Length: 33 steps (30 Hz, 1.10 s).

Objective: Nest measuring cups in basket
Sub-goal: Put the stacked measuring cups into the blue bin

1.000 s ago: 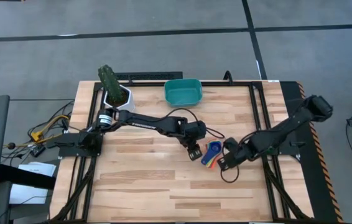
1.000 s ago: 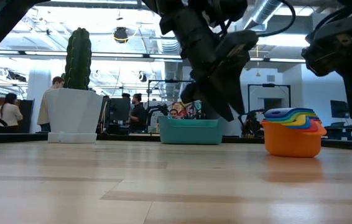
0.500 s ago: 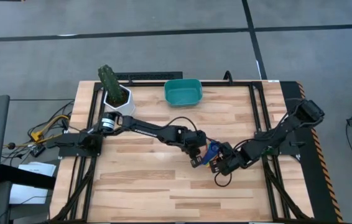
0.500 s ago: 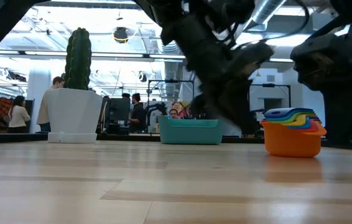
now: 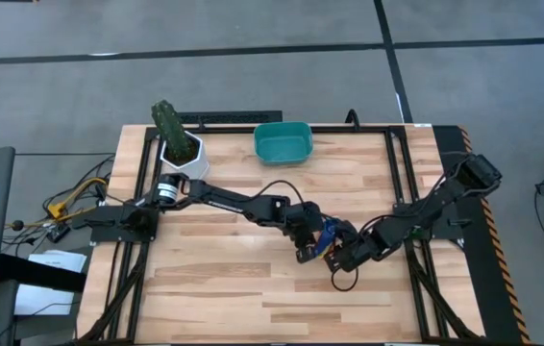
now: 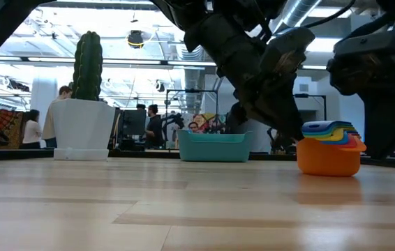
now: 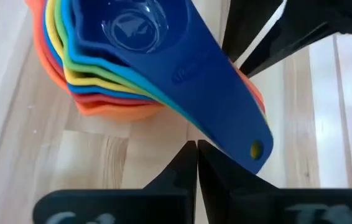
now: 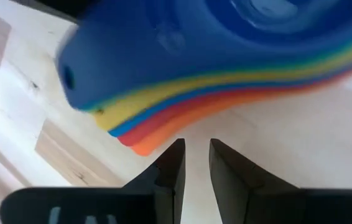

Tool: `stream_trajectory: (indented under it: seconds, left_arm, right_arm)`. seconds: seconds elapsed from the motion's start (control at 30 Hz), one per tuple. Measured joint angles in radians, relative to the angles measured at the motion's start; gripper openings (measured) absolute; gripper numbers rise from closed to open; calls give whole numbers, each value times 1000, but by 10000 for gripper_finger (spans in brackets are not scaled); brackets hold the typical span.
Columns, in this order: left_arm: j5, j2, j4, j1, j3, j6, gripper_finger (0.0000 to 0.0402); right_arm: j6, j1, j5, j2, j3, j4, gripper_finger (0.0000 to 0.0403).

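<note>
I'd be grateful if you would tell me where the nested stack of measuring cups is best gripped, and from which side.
Probably by the fanned handles rather than the bowls: they are flat, thin and jut out sideways from the stack of measuring cups, which stands upright on the table. Coming in level from the handle side, with a finger above and below, looks best. The round orange bowl seems too wide to pinch.

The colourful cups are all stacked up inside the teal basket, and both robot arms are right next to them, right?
Not quite. The measuring cups are stacked, but on the bare table, not in the basket, which sits far off by the table's back edge. The high view shows this. The left gripper and right gripper are indeed right beside the stack.
</note>
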Motion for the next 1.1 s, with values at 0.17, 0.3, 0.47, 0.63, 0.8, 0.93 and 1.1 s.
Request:
stream_trajectory:
  seconds: [0.17,0.3,0.47,0.63,0.8,0.93,1.1]
  left_arm:
    - [30,0,15,1,0,23,0]
    - [42,0,18,1,0,31,0]
    - [69,0,20,1,0,32,0]
    - [82,0,23,1,0,38,0]
    - [112,0,73,1,0,43,0]
    - [104,0,75,1,0,38,0]
    - [96,0,46,8,0,36,0]
  right_arm:
    - [-129,-21,-1,0,0,7,97]
    - [-211,-38,-6,0,0,13,97]
    - [-282,-51,-8,0,0,39,97]
    - [-306,-55,-9,0,0,39,97]
    - [-345,-55,-10,0,0,37,97]
    - [-345,-55,-10,0,0,33,97]
    - [-328,-53,-10,-3,0,27,97]
